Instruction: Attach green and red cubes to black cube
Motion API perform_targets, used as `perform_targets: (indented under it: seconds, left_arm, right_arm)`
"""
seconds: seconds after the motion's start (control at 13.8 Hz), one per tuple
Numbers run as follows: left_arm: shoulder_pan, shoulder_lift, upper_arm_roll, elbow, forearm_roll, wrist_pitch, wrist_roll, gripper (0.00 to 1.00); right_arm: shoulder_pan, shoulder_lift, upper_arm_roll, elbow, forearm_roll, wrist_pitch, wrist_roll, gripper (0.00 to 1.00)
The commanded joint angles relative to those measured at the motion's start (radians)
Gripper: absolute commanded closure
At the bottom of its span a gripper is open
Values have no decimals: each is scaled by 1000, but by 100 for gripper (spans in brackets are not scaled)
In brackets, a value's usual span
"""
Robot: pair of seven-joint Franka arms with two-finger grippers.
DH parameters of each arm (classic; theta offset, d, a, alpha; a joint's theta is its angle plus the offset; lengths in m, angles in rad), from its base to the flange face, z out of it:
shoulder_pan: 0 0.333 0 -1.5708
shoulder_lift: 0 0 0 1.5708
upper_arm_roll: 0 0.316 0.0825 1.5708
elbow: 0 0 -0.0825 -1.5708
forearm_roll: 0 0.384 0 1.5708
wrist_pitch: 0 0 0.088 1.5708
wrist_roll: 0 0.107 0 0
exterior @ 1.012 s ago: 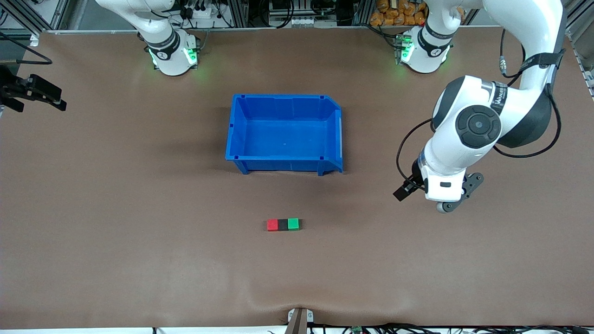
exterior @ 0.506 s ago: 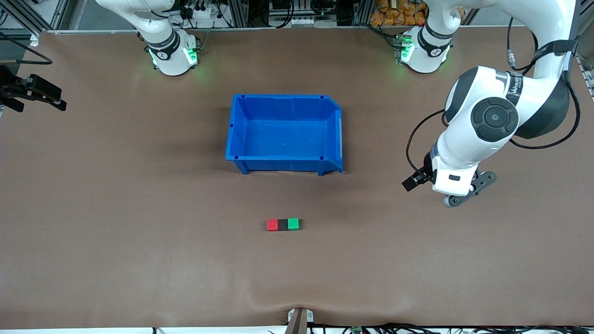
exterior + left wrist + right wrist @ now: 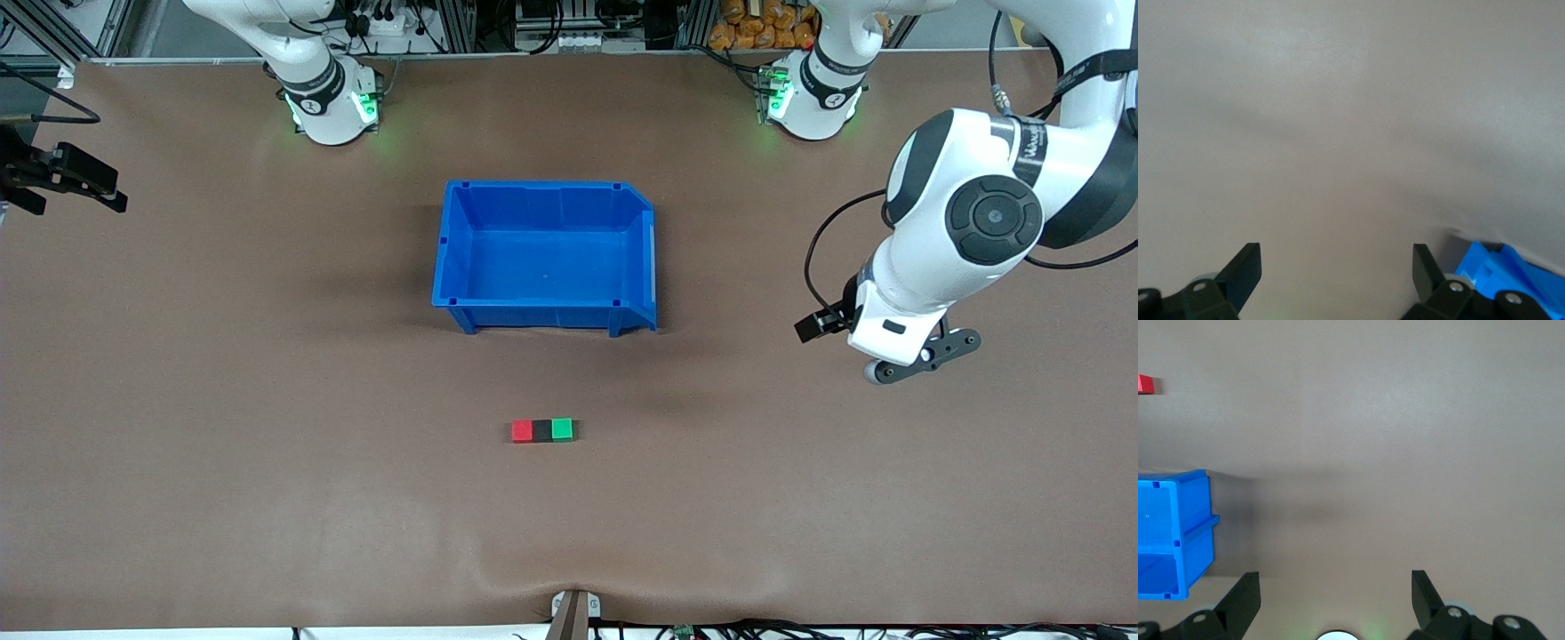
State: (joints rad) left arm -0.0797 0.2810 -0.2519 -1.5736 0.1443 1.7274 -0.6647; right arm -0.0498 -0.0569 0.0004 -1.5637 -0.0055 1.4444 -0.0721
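The red cube (image 3: 523,431), black cube (image 3: 542,431) and green cube (image 3: 562,429) lie in one touching row on the brown table, the black one in the middle, nearer the front camera than the blue bin. My left gripper (image 3: 889,345) hangs over bare table toward the left arm's end, well away from the row. In the left wrist view, the left gripper (image 3: 1336,257) is open and empty. My right gripper (image 3: 1336,583) is at the left edge of the front view. It is open and empty, high over the table by its own base, with the red cube (image 3: 1145,384) far off.
The blue bin (image 3: 547,185) stands empty mid-table, between the arm bases and the cubes. Its corner shows in both wrist views (image 3: 1498,267) (image 3: 1171,480). My right gripper (image 3: 62,173) sticks in at the table edge at the right arm's end.
The left arm has swung away from the cube row toward its own end of the table and slightly toward the bases. The cubes and bin have not moved.
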Motion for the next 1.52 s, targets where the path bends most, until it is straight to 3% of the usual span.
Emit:
perform_targets:
  seconds: [0.0,0.65,1.45]
  left_arm:
    - [6,-52,-7,-34,18,-23,75,0]
    - [66,-143,-9,-54,15,-68,319,0]
    - [159,-229,-10,-51,-32,-103,485,0]
  right_arm:
    - [8,-1,-5,4,-10,-6,-6,0]
    - [8,-1,-5,4,-10,-6,-6,0]
    - [11,-1,-3,4,-10,-6,-2,0]
